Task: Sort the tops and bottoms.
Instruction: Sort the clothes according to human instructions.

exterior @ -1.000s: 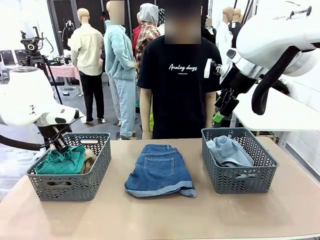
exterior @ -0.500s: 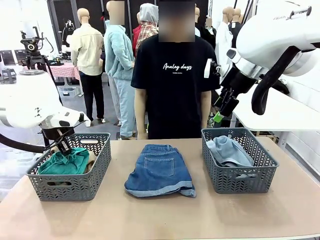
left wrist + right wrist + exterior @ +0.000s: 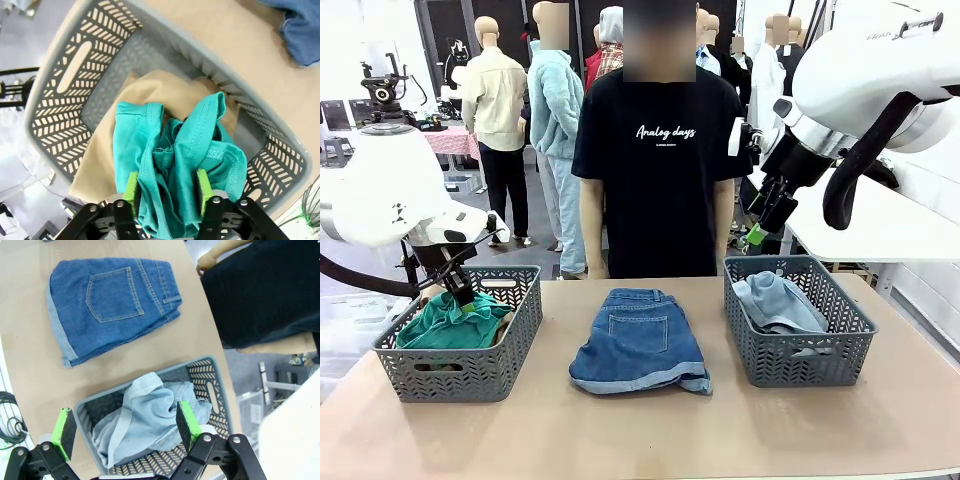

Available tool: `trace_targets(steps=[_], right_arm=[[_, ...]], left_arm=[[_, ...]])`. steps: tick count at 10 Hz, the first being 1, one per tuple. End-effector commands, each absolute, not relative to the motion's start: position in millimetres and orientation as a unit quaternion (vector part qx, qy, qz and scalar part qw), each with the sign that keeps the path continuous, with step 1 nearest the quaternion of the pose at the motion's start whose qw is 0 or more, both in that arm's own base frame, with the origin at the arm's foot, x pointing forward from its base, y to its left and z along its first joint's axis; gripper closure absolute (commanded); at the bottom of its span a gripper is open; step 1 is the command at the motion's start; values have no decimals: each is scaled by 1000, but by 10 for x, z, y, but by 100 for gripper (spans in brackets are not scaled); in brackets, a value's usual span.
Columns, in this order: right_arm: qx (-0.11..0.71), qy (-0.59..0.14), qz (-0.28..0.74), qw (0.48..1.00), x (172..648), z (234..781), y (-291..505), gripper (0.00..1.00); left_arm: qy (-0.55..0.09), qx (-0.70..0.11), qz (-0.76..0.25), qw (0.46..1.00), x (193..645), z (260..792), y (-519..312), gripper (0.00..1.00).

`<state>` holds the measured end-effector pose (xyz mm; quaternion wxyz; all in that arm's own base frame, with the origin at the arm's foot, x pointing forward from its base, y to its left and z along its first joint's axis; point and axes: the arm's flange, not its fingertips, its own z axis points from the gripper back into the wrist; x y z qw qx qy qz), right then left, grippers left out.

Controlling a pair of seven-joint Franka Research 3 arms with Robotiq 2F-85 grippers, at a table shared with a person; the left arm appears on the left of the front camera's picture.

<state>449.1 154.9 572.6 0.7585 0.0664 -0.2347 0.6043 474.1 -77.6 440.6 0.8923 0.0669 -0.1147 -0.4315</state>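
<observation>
The left pincer (image 3: 166, 192), half-open, straddled the teal top (image 3: 180, 165) atop the tan top (image 3: 150, 95), letting go; right pincer (image 3: 122, 427) gaped empty. Dark shorts (image 3: 638, 340) lay at the counter's (image 3: 640, 430) centre, pale denim (image 3: 778, 302) at three o'clock.

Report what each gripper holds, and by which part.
Right gripper: open, nothing held. Left gripper: pads straddle a bunched fold of the teal top in the left basket; whether they grip cannot be told.
</observation>
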Motion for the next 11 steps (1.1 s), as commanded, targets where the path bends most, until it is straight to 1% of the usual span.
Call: trace_targets(steps=[1, 2, 3, 4, 7, 9, 11], right_arm=[[71, -234, 601, 761, 4486, 5708, 1550, 0], [71, -234, 601, 761, 4486, 5708, 1550, 0], [71, -234, 601, 761, 4486, 5708, 1550, 0], [71, -234, 601, 761, 4486, 5708, 1550, 0], [71, -234, 601, 761, 4486, 5708, 1550, 0], [71, -234, 601, 761, 4486, 5708, 1550, 0], [71, -234, 601, 761, 4486, 5708, 1550, 0]], left_arm=[[-107, 59, -429, 895, 4710, 4454, -754, 0], [-108, 60, -424, 897, 4701, 4490, -777, 0], [-93, 51, -419, 902, 4692, 4562, -801, 0], [-84, 27, -415, 906, 4667, 4638, -842, 0], [-100, -5, -412, 906, 4611, 4865, -904, 0], [-105, -7, -401, 910, 4629, 4915, -870, 0], [-100, 7, -410, 907, 4604, 4868, -938, 0]])
